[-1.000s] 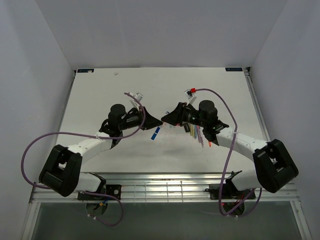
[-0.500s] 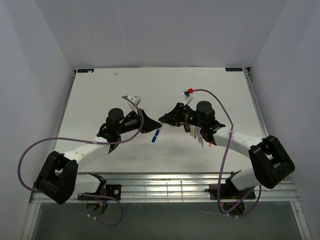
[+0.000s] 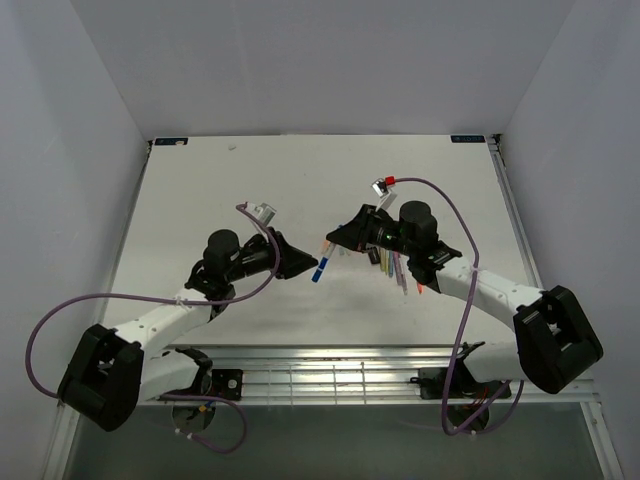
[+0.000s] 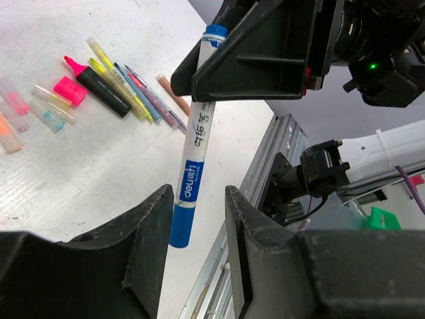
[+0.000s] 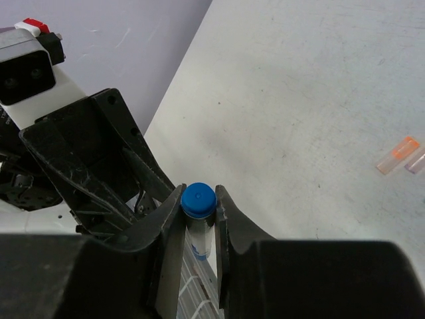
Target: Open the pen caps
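Observation:
A white pen (image 3: 319,265) with blue end pieces hangs tilted above the table. My right gripper (image 3: 333,240) is shut on its upper end. In the right wrist view (image 5: 199,196) the jaws pinch just under a round blue cap (image 5: 198,199). My left gripper (image 3: 305,263) is open. In the left wrist view (image 4: 197,193) its fingers (image 4: 146,246) stand on either side of the pen's lower blue end (image 4: 178,226) without touching it. The right gripper (image 4: 265,53) also shows at the top of the left wrist view.
A pile of pens and highlighters (image 3: 395,265) lies under the right arm; in the left wrist view it is made up of a black highlighter (image 4: 103,86), a pink cap (image 4: 70,90) and yellow pens. Loose clear caps (image 4: 40,106) lie beside it. An orange-tipped cap (image 5: 397,154) lies apart.
My left gripper has drawn back to the left, away from the right gripper, and its jaws stand open round the pen's lower end. The right gripper still holds the pen.

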You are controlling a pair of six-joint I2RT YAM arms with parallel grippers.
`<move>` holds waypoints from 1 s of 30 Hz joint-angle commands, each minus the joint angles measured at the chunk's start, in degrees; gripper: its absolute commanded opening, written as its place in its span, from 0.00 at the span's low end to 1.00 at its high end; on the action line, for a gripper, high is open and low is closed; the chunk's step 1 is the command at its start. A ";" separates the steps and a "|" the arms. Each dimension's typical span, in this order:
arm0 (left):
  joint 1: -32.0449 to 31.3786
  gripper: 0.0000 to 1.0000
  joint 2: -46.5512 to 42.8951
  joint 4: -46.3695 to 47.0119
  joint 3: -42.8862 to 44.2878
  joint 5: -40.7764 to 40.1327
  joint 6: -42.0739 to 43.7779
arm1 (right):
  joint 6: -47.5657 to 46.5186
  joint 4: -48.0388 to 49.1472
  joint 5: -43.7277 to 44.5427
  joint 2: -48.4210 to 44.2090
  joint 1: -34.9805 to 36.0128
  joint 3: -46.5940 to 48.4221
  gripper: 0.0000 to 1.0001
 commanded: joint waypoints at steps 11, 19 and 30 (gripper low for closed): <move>-3.72 0.47 1.63 -0.25 -2.00 2.14 3.28 | -1.03 -0.98 -0.69 -2.03 -0.45 3.45 0.08; -3.81 0.46 1.54 -0.78 -2.97 -2.07 3.55 | -1.12 -2.03 -1.13 -3.08 -0.71 3.98 0.08; -4.33 0.40 5.32 -0.78 -1.21 1.61 4.25 | -0.59 -1.33 -1.66 -2.82 -0.80 4.60 0.08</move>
